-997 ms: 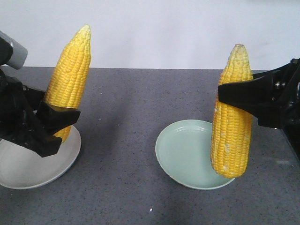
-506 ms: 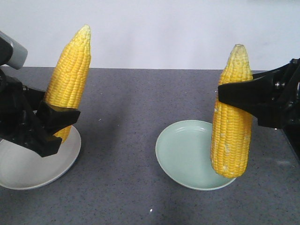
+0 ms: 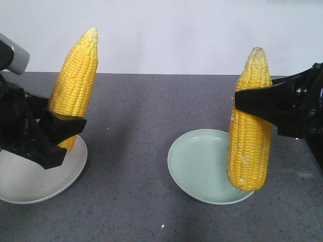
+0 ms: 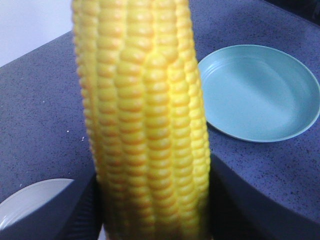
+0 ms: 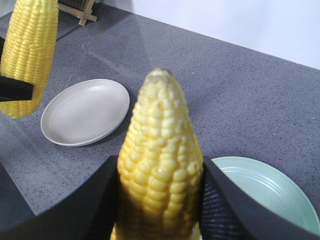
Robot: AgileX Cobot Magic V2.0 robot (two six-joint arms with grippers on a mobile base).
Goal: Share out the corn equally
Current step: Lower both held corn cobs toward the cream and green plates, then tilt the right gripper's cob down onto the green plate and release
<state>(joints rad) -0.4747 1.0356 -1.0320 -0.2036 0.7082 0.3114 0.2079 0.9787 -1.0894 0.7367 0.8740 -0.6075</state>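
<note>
Two corn cobs held upright, one over each plate, bare grey tabletop (image 3: 136, 131) between them.
Left gripper (image 3: 63, 128) is clamped on the left cob (image 3: 74, 83) over the white plate (image 3: 30, 184); right gripper (image 3: 252, 103) is clamped on the right cob (image 3: 250, 136) at the green plate (image 3: 199, 166) rim. Nothing has shifted since a second ago. Only the right wrist view shows a wooden stand (image 5: 80, 12) at the table's far edge.
</note>
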